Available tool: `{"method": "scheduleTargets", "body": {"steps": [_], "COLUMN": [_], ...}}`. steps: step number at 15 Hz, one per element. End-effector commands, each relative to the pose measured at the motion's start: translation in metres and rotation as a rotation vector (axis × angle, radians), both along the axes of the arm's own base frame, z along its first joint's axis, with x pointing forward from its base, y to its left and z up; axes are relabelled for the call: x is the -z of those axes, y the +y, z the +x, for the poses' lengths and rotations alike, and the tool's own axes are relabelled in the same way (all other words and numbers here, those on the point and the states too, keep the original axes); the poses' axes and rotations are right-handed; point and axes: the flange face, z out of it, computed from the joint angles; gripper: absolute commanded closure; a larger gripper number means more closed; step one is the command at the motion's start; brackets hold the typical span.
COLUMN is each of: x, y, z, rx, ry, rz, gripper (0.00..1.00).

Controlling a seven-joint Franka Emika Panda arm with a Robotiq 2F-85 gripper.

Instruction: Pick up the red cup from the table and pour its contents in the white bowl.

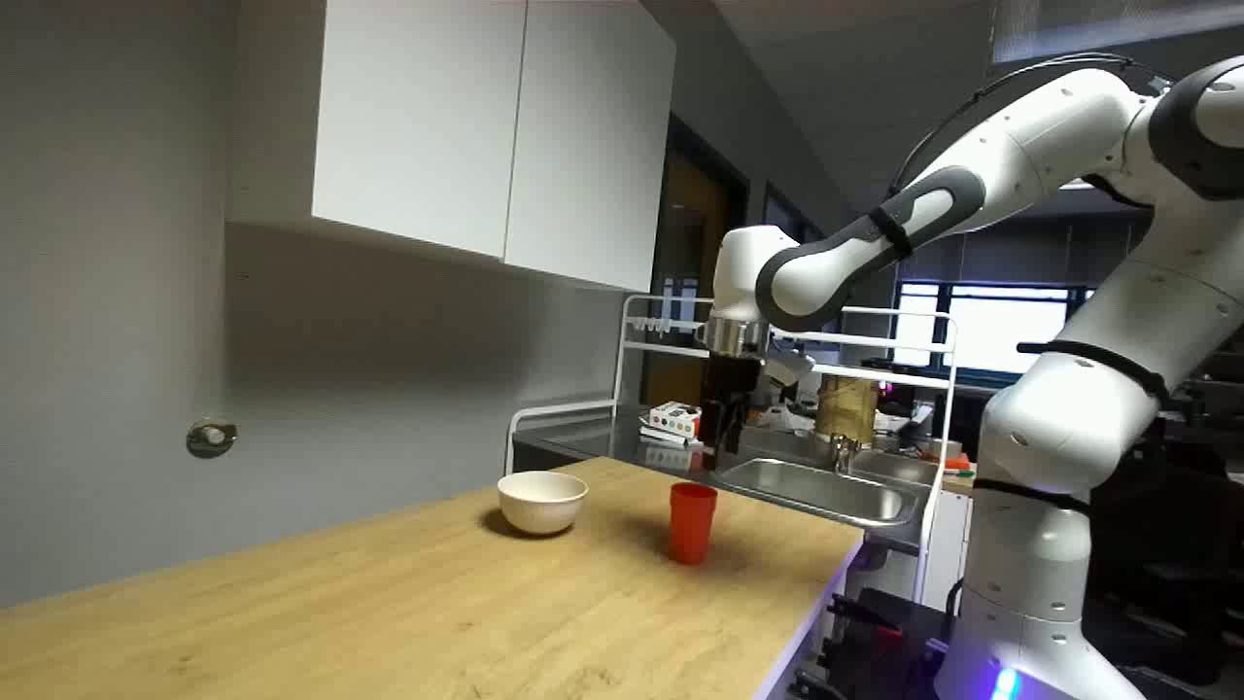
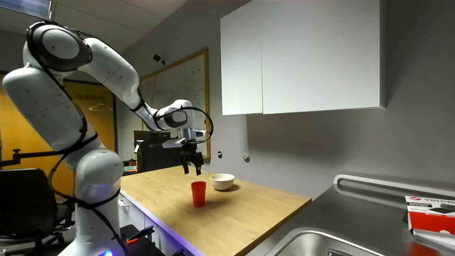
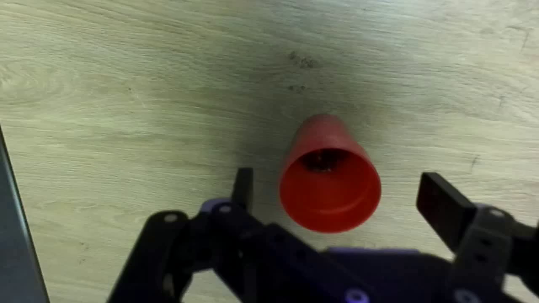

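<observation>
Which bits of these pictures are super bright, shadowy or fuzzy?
In an exterior view, the window glares white; in both exterior views, the wall is darker under the cupboard, and the white bowl has a shadow beside it; in the wrist view, the tool looks dark and fuzzy.

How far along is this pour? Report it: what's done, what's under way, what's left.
Done: the approach, it seems; open jaws hang roughly above the red cup.
In hand: the grasp, at most; the cup stands ungripped and upright on the table, a dark patch inside.
Left: gripping, lifting and pouring into the white bowl, which stands apart from the cup.
</observation>
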Motion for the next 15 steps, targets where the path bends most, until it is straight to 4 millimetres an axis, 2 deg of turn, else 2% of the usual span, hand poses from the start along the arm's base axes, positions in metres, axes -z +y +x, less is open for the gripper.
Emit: {"method": "scheduleTargets", "body": {"steps": [1, 10, 15], "x": [-0.001, -0.001, 0.020], "y": [0.000, 0.000, 0.012], "z": [0.000, 0.000, 0.008], "rx": [0.000, 0.000, -0.054], "ry": [0.000, 0.000, 0.012], "rz": [0.000, 0.000, -0.005], "gripper": [0.00, 0.00, 0.00]}}
